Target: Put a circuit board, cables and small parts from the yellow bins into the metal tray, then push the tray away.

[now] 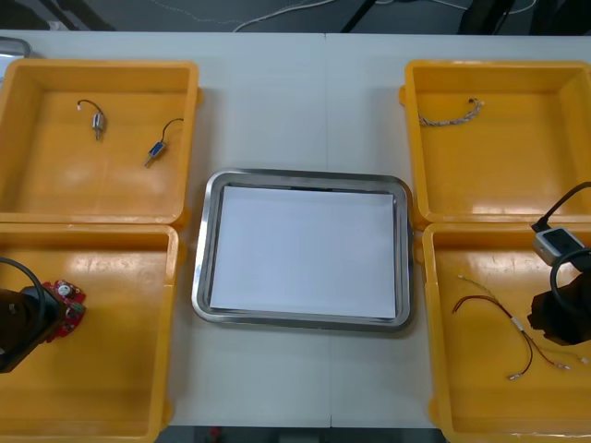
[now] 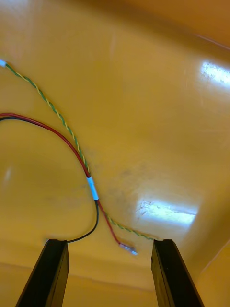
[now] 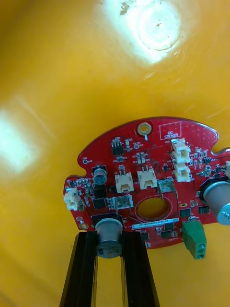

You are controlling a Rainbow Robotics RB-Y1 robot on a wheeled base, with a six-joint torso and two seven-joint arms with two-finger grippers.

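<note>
A round red circuit board [image 1: 66,308] [image 3: 148,187] is in the near left yellow bin [image 1: 111,369]. My left gripper [image 1: 46,312] [image 3: 111,237] is shut on its edge, with a grey cylinder on the board between the fingers. My right gripper [image 1: 547,325] [image 2: 112,247] stands open low in the near right bin [image 1: 480,397]. Red and yellow cables [image 1: 499,318] [image 2: 72,144] lie on the bin floor, and their ends reach between the fingers. The metal tray [image 1: 199,277], white inside, sits in the middle of the table.
Two small metal parts [image 1: 97,120] [image 1: 157,149] lie in the far left bin [image 1: 28,185]. A twisted cable [image 1: 451,114] rests in the far right bin [image 1: 517,175]. Bare table lies beyond the tray's far edge.
</note>
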